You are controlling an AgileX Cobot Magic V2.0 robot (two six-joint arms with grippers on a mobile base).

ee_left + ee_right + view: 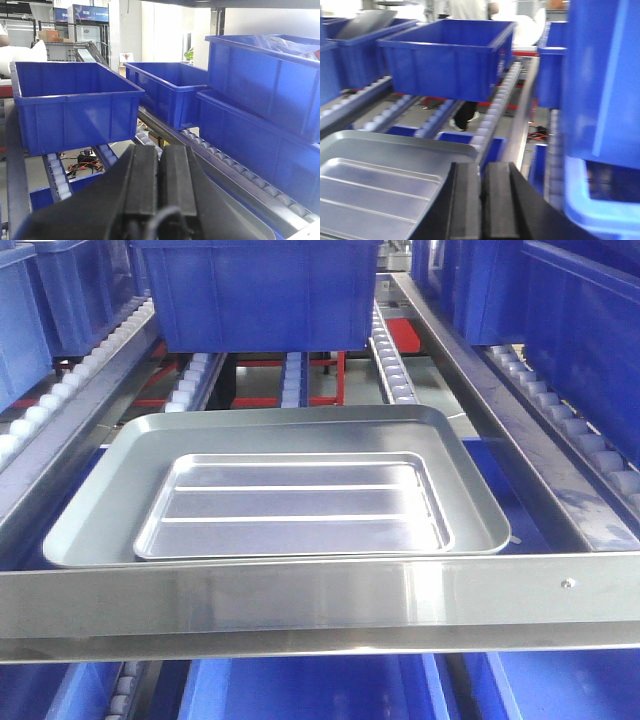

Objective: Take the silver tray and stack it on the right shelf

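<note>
The silver tray (290,505), shiny with two long ridges, lies flat inside a larger dull grey tray (100,510) on the right shelf, just behind its polished front bar (300,605). Neither gripper shows in the front view. In the right wrist view my right gripper (483,166) is shut with nothing between its fingers, at the right edge of the silver tray (370,190) and the grey tray (395,145). My left gripper (160,149) is shut and empty, pointing along the roller lanes; the grey tray's edge shows at the lower right of its view.
A blue bin (260,290) stands on the roller rails (392,360) just behind the trays. More blue bins (75,105) fill the lanes to both sides and a stack (605,100) rises close on the right. A steel side rail (510,420) borders the lane.
</note>
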